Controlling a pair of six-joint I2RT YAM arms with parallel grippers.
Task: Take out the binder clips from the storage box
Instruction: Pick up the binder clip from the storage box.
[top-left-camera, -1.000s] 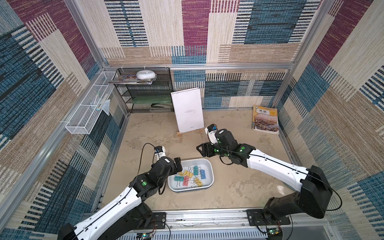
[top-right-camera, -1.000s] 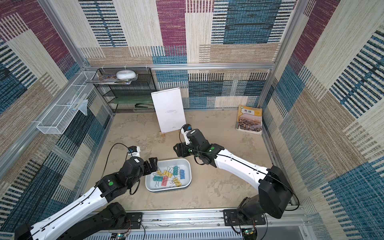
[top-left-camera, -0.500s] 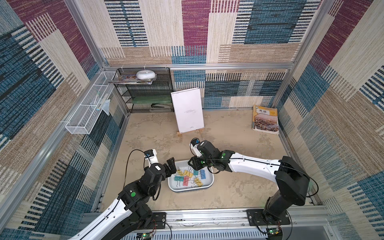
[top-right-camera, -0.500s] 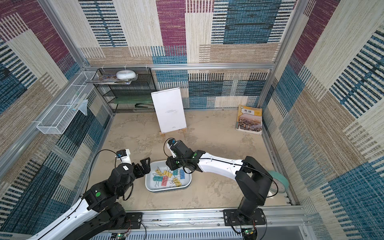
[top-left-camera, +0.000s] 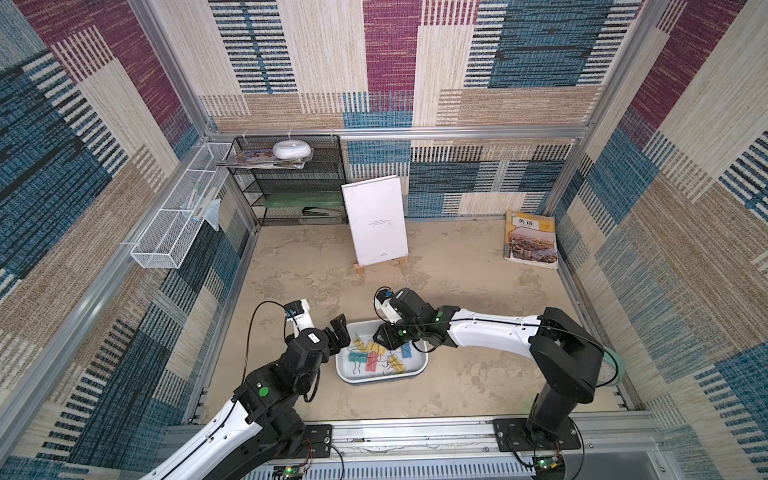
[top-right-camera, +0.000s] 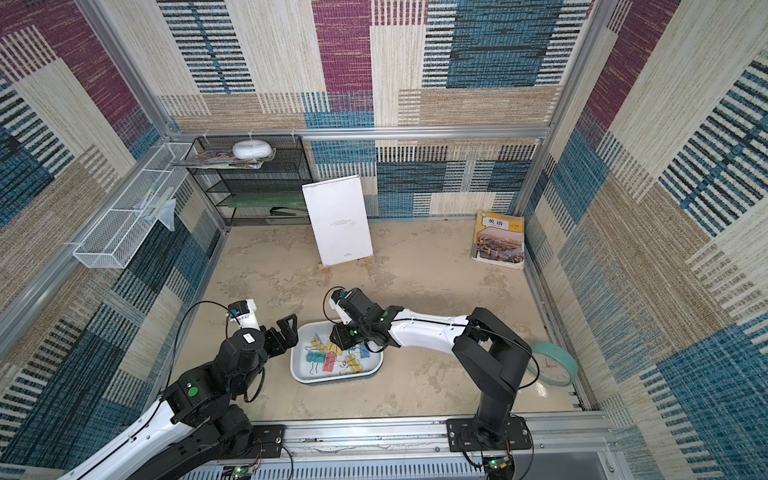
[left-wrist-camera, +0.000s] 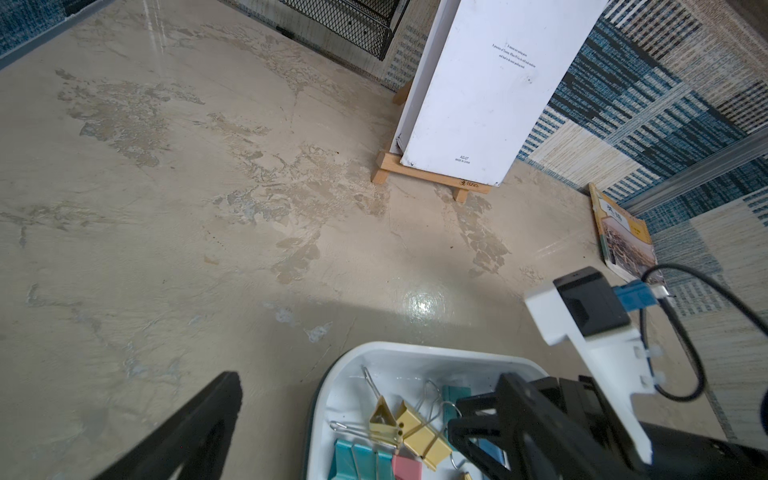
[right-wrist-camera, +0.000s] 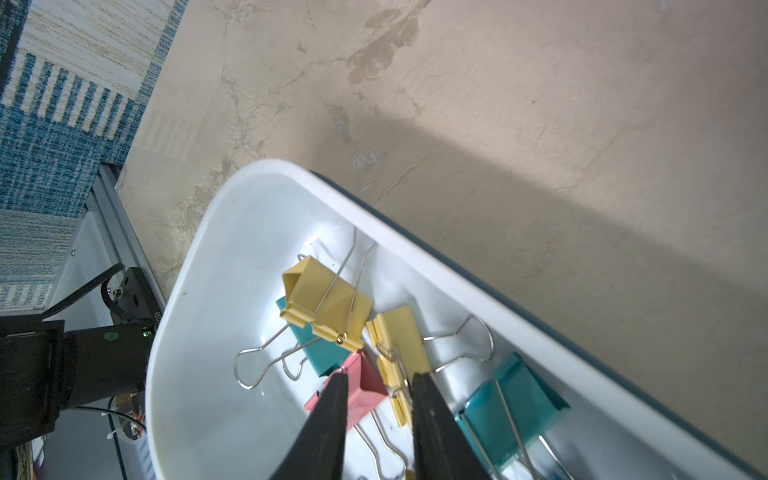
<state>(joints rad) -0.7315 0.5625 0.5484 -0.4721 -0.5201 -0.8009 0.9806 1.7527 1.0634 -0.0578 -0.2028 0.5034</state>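
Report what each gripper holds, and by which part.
Left gripper: open, holds nothing. Right gripper: fingers are at the middle yellow clip inside the storage box; grip cannot be told.

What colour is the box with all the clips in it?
White. The storage box shows best in the right wrist view.

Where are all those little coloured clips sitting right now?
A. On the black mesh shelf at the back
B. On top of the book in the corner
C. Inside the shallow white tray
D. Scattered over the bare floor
C: the binder clips all lie together inside the storage box, the shallow white tray, and no view shows a clip outside it.
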